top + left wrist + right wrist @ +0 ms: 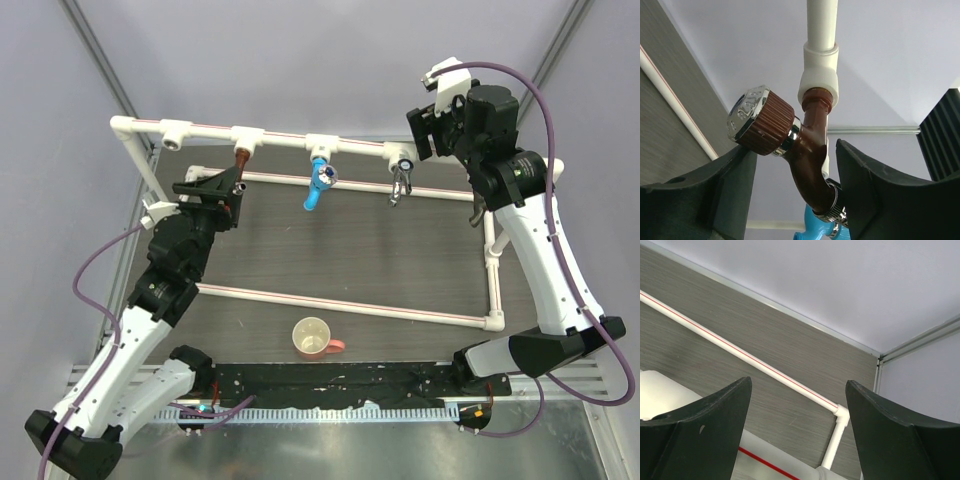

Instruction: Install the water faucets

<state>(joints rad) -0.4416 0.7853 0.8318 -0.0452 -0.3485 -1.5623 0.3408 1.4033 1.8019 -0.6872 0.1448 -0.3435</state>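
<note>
1. Left pincer (794, 146) is open, with its jaws straddling the brown tap (809, 150) rather than clamped on it. On the wrist cam the finger (715, 190) at 9 o'clock sits right under the ribbed knob, and I can't tell if it's touching. The one at 3 o'clock has a clear sliver of daylight between it and the tap body.
2. That brown tap is plugged top-end into a white socket (819, 70) on the pipe. Its knob sticks out toward 10 o'clock and its spout curls down toward 5 o'clock.
3. From the overhead cam, the brown tap hangs off the far rail of the white pipe frame (285, 135), around 11 o'clock on the table (350, 255).
4. Same rail, going along: the blue tap (320, 182) is at roughly 12 o'clock with its spout pointing toward 7. The chrome tap (401, 180) is at about 1 o'clock. Both hang from their own sockets, and neither arm is holding them.
5. Right pincer (797, 382) is up at the 1 o'clock corner, short of the end of the rail. It's wide open and holding nothing; between its fingers you only see table and pipe.
6. A small cup (312, 338) sits upright at 6 o'clock on the near side, just outside the frame's front pipe.
</note>
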